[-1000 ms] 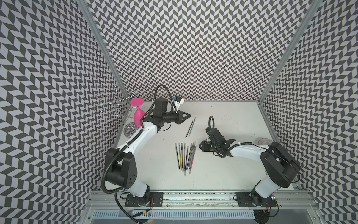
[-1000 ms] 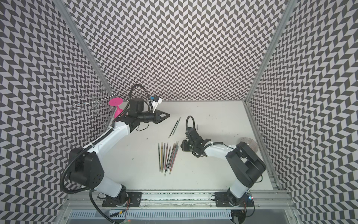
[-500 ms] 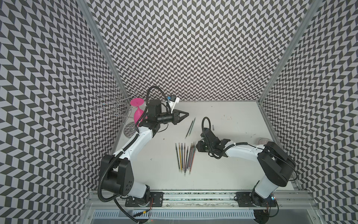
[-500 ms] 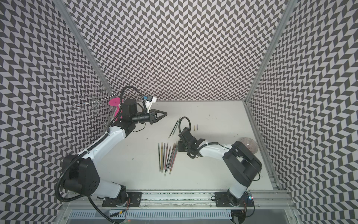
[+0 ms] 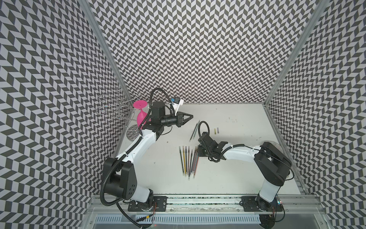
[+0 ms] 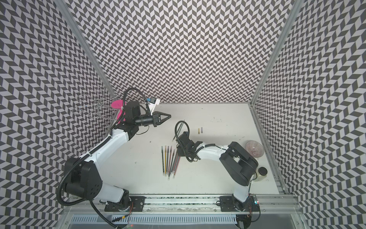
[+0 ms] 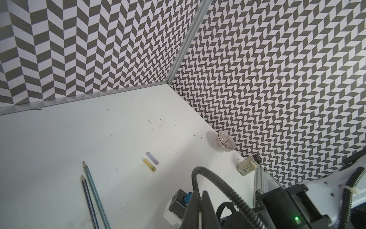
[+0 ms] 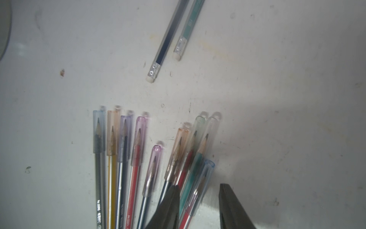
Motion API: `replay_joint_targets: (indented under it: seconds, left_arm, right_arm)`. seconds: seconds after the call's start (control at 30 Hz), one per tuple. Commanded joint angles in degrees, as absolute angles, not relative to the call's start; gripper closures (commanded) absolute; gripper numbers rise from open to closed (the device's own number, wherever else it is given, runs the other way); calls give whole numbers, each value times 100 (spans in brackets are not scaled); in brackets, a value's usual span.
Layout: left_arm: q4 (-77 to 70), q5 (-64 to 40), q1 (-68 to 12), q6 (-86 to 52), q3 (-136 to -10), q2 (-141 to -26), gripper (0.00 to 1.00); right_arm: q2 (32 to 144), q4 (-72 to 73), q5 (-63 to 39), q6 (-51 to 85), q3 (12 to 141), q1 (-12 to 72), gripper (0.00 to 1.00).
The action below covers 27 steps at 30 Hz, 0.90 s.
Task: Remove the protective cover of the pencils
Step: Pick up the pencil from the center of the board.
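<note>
Several capped pencils (image 5: 187,161) (image 6: 170,158) lie side by side mid-table, each point under a clear tinted cover (image 8: 124,136). My right gripper (image 8: 199,188) (image 5: 199,153) is open and low over the row's right end. The blue-tinted cover (image 8: 207,174) of the rightmost pencil lies between its fingers (image 8: 170,204). Two bare pencils (image 5: 195,130) (image 7: 93,198) (image 8: 168,39) lie farther back. Two loose covers (image 5: 216,130) (image 6: 200,130), one yellow (image 7: 149,164) and one purple, lie beside them. My left gripper (image 5: 190,116) (image 6: 169,115) (image 7: 202,194) hangs shut and empty above the back left.
A pink goblet (image 5: 141,117) and a wire rack (image 5: 116,107) stand in the back left corner, with a round metal disc (image 5: 132,135) below them. A striped bowl (image 6: 254,148) (image 7: 225,141) and a small jar (image 6: 260,173) (image 7: 247,168) sit by the right wall.
My right gripper has slid left onto the capped ends of the pencil row. The left arm has moved only a little and its jaws have closed.
</note>
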<state>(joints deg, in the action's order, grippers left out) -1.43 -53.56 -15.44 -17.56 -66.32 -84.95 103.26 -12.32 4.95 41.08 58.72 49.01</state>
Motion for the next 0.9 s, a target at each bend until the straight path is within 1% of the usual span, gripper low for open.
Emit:
replay_joint_targets:
  seconds: [0.0,0.63,0.87]
  left_arm:
    - [-62,-5326,-1529,-1677,-6698,-8571,92]
    - [-70,-5324,-1518,-1696,-6688,-8577,93]
    - [-79,-5322,-1520,-1700,-6688,-8585,93]
  right_arm:
    - [10384,-1261,713,4278,5877,4957,64]
    - [10161,-1685,1368,4526,5861,5062,67]
    - [10120,-1547,1220,4375,5919,5183,68]
